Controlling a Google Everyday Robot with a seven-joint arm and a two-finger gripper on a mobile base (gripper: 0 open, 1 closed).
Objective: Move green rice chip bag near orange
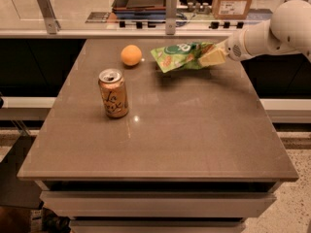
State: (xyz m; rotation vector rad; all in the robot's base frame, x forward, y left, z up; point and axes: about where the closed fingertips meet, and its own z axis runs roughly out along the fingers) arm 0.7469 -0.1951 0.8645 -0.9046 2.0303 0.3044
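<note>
The gripper (212,57) reaches in from the right over the far side of the table (194,130), its fingers clamped on the right end of the green rice chip bag (181,55) — the bag hangs just above its shadow. The orange (131,55) sits near the bag's left tip, apart from it; a soda can (113,92) stands upright closer to the camera.
</note>
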